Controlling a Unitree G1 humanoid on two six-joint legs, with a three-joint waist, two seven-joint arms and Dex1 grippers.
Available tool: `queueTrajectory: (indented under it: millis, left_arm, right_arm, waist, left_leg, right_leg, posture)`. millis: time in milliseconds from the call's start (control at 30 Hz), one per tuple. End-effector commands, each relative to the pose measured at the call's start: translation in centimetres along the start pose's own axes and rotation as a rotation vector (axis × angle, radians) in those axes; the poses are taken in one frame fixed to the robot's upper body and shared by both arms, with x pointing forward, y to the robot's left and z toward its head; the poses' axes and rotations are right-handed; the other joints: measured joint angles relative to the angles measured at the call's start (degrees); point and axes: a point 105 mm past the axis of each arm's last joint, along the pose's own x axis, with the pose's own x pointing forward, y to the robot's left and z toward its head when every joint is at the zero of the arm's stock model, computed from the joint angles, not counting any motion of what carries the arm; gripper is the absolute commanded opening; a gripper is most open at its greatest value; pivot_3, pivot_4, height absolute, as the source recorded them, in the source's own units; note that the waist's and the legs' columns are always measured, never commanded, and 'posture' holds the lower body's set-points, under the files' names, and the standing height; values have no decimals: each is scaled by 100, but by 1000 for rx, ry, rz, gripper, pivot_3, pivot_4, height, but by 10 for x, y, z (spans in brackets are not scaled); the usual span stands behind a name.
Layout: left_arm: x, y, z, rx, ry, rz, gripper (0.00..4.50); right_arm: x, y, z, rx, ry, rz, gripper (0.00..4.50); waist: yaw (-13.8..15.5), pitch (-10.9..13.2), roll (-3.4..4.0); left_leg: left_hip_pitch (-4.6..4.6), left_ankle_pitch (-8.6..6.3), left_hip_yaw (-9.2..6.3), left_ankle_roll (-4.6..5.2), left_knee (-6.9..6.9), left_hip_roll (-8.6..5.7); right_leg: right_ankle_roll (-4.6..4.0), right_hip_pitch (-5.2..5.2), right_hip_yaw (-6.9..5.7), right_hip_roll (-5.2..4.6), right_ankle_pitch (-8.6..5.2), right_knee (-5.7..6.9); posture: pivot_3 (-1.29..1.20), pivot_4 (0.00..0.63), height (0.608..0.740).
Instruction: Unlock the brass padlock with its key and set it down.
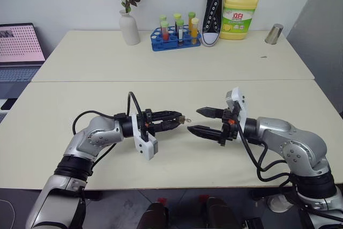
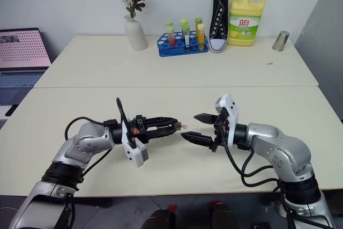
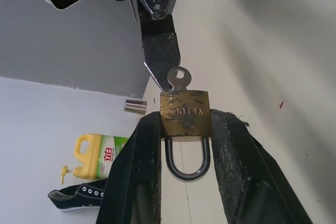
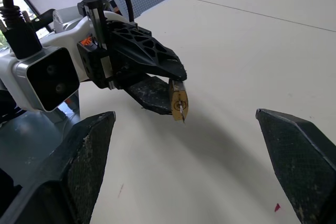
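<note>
My left gripper (image 1: pixel 178 120) is shut on the brass padlock (image 3: pixel 185 113), its two black fingers (image 3: pixel 139 166) pressing the body's sides. The silver shackle (image 3: pixel 188 161) loops back between those fingers. The key (image 3: pixel 179 78) sits in the padlock's keyhole, and its round head points toward my right gripper (image 1: pixel 193 120). That gripper stands open just across a small gap, level with the lock, one finger above and one below the key's line. In the right wrist view the padlock (image 4: pixel 177 99) and the key (image 4: pixel 181 111) hang between my wide-spread fingers (image 4: pixel 89 150), untouched. Both hands hover above the near table (image 1: pixel 171 159).
Along the far table's back edge stand a white vase with dried flowers (image 1: pixel 129 28), a blue rack of coloured tubes (image 1: pixel 176 33), a black shoe (image 1: pixel 213 9), a yellow detergent bottle (image 1: pixel 240 12) and a metal cup (image 1: pixel 274 34). A laptop (image 1: pixel 20 44) sits at far left.
</note>
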Motion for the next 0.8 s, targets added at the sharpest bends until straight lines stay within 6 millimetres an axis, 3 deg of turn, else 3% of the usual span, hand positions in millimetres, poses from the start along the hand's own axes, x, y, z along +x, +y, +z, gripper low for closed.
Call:
queueTrajectory:
  millis: [33, 167, 533, 767, 800]
  left_arm:
    - [0, 6, 4, 30, -9, 17, 957]
    - [0, 6, 6, 29, -11, 16, 957]
    - [1, 6, 6, 22, -3, 16, 957]
    - [1, 6, 6, 20, 3, 15, 957]
    - [1, 5, 6, 18, 5, 13, 957]
  right_arm:
    - [3, 8, 9, -16, -27, 35, 4500]
    - [5, 9, 11, -13, -31, 40, 3999]
    - [9, 13, 7, -26, -3, 68, 0]
    - [8, 10, 13, -52, -47, 46, 0]
    - [6, 6, 15, -47, -62, 26, 169]
  waist:
    - [0, 0, 0]
    - [-1, 0, 0]
    - [-3, 0, 0]
    - [-4, 0, 0]
    - [-5, 0, 1]
  left_leg:
    - [0, 0, 0, 0, 0, 0]
    - [0, 0, 0, 1, -1, 1]
    - [0, 0, 1, 0, -2, 0]
    - [0, 0, 0, 1, -2, 0]
    - [0, 0, 0, 1, -2, 0]
  right_leg:
    - [0, 0, 0, 0, 0, 0]
    - [0, 0, -1, 0, 0, 0]
    - [0, -1, 1, 0, 0, 1]
    - [0, -1, -1, 1, 0, 1]
    - [0, -1, 0, 1, 0, 1]
  posture:
    - [0, 150, 740]
    - [0, 150, 740]
    - [0, 150, 740]
    - [0, 150, 740]
    - [0, 150, 740]
